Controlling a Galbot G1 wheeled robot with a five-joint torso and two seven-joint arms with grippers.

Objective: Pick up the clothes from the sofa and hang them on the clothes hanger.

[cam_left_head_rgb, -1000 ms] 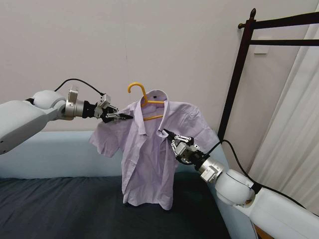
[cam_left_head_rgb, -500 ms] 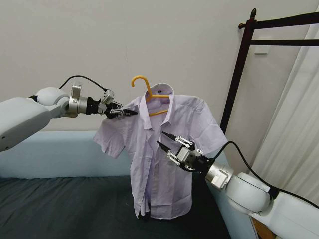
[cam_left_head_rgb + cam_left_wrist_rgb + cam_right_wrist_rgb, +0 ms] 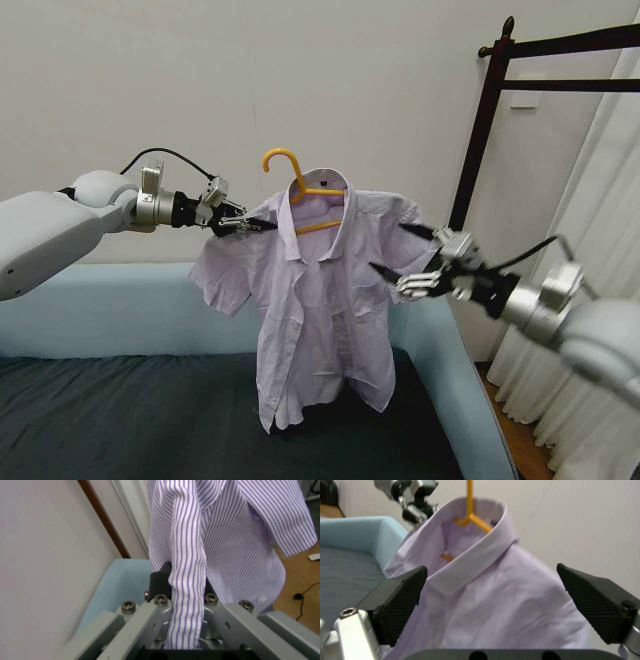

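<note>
We saw soft, even room light, bright on the pale wall (image 3: 380,90), with little shadow. In the head view the right tool (image 3: 388,247) was smeared by motion blur. In the left wrist view the left tool (image 3: 185,588) sat fairly sharp near the lens, and stripes on the shirt (image 3: 240,536) showed crisp. The right wrist view was soft on the shirt and background, its pads (image 3: 400,600) sharp.
</note>
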